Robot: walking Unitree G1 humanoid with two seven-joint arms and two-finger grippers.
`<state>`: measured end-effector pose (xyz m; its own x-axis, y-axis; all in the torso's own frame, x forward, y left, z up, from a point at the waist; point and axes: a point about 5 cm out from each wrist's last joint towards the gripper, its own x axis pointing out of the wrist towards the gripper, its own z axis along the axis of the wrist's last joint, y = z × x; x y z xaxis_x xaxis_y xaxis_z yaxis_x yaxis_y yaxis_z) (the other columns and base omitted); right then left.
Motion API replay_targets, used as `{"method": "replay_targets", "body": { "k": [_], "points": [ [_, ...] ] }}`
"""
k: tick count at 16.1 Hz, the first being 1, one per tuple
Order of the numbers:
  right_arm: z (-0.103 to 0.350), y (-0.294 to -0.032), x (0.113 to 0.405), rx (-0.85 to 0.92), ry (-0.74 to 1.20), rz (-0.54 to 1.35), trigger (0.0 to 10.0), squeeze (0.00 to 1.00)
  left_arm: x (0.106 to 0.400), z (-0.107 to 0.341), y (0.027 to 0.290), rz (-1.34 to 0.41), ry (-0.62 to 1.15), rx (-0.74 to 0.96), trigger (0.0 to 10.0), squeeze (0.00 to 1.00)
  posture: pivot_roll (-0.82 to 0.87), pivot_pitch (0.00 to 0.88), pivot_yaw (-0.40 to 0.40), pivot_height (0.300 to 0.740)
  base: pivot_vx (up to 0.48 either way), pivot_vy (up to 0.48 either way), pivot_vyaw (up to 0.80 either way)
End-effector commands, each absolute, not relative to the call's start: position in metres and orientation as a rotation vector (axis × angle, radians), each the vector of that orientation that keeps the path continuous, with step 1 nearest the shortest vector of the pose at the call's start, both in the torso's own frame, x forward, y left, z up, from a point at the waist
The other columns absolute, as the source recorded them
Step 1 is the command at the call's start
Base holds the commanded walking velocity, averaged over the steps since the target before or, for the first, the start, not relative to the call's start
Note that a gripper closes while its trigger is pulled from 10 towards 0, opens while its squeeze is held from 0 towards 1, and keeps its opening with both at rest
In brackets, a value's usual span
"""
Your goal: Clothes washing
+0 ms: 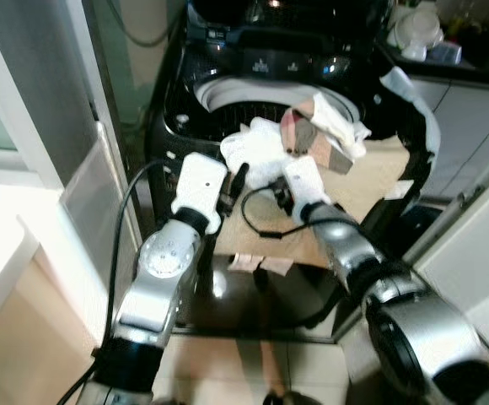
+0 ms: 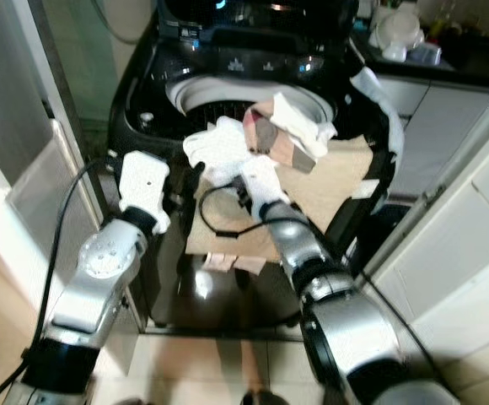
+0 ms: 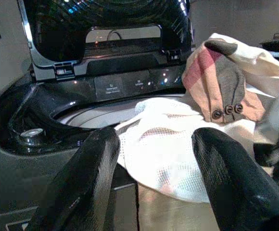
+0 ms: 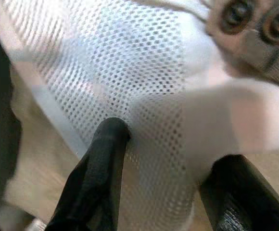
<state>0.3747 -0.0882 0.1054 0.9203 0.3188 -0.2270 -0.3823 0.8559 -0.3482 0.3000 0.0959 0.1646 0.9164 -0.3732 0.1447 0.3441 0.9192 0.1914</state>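
Observation:
A black top-loading washing machine (image 1: 185, 118) stands before me with its lid (image 3: 106, 29) raised and the drum (image 1: 253, 105) exposed. Clothes are heaped on its front rim: a white mesh garment (image 1: 257, 152), a pink, grey and beige plaid garment (image 1: 308, 135) with buttons, and a beige cloth (image 1: 371, 177) hanging over the front. My left gripper (image 1: 236, 181) is open just short of the mesh garment (image 3: 168, 154), holding nothing. My right gripper (image 4: 173, 144) is open and pressed into the mesh garment (image 4: 130, 62), which bulges between its fingers.
A white panel (image 1: 84, 194) leans at the machine's left. White cabinets (image 1: 472, 245) close in on the right, and a dark counter with white dishes (image 1: 421, 34) lies behind them. A black cable (image 1: 122, 228) loops beside my left arm.

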Motion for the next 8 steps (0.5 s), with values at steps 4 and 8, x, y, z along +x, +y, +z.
{"method": "replay_targets", "body": {
  "k": [4, 8],
  "points": [
    [0.189, -0.098, 0.411, -0.571, -0.047, 0.198, 10.0, 0.0, 0.294, 0.167, 0.096, -0.376, -0.18, 0.172, 10.0, 0.0, 0.11, 0.0, -0.122, 0.724, 0.0, 0.0, 0.0],
    [0.283, -0.12, 0.425, -0.685, -0.33, -0.043, 10.0, 0.0, 0.296, 0.168, 0.096, -0.364, -0.183, 0.168, 10.0, 0.0, 0.1, 0.0, -0.13, 0.724, 0.0, 0.0, 0.0]
  ]
}}
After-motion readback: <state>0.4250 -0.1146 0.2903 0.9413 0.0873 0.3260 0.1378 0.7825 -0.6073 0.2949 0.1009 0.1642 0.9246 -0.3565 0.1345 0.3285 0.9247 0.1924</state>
